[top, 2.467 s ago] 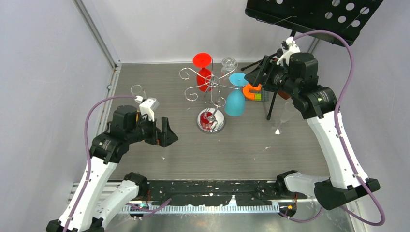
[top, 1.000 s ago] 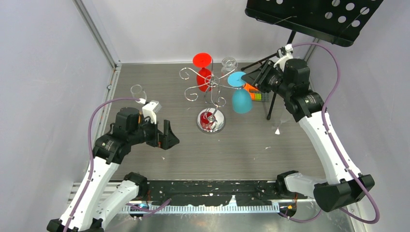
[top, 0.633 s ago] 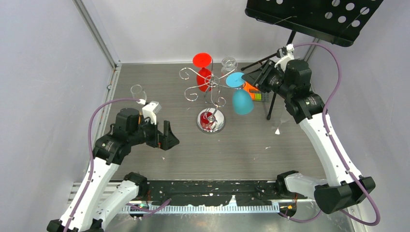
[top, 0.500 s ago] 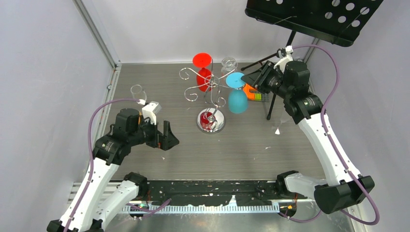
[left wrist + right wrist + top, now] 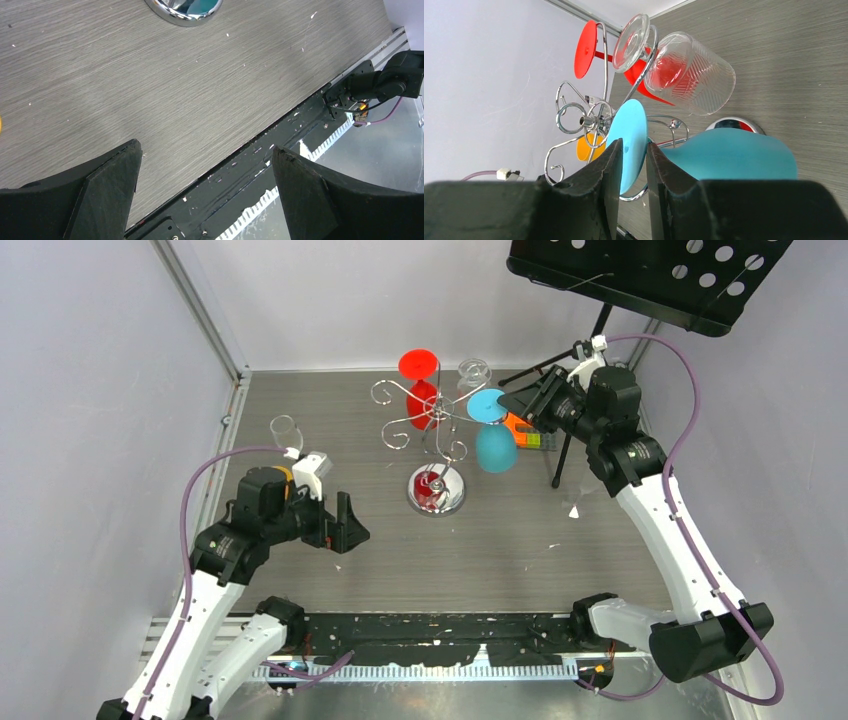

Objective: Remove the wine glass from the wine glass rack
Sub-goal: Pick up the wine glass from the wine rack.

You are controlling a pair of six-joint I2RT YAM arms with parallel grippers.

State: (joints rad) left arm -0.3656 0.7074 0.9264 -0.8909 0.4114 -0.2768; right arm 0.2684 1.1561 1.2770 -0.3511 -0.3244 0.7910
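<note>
1. Right claw (image 5: 634, 145): closing narrow on the blue wine glass (image 5: 734, 155), at the rim of its foot. The contact itself is hidden behind the fingers.
2. Left claw (image 5: 206, 147): spread wide and empty, over the table (image 5: 150, 90) at lower left of the overhead frame.
3. Glass location: upper centre of the overhead frame, hanging bowl-down, foot still caught in a scroll arm of the wine glass rack (image 5: 455, 490).
4. Progress (judgement): grasp still closing, nothing removed yet. Left to do: slide the foot out along the arm and carry the glass clear.
5. Versus the earliest frame: right claw stood open beside the glass and is now closing on it. The bowl has swung slightly rightward. Left arm barely shifted.
</note>
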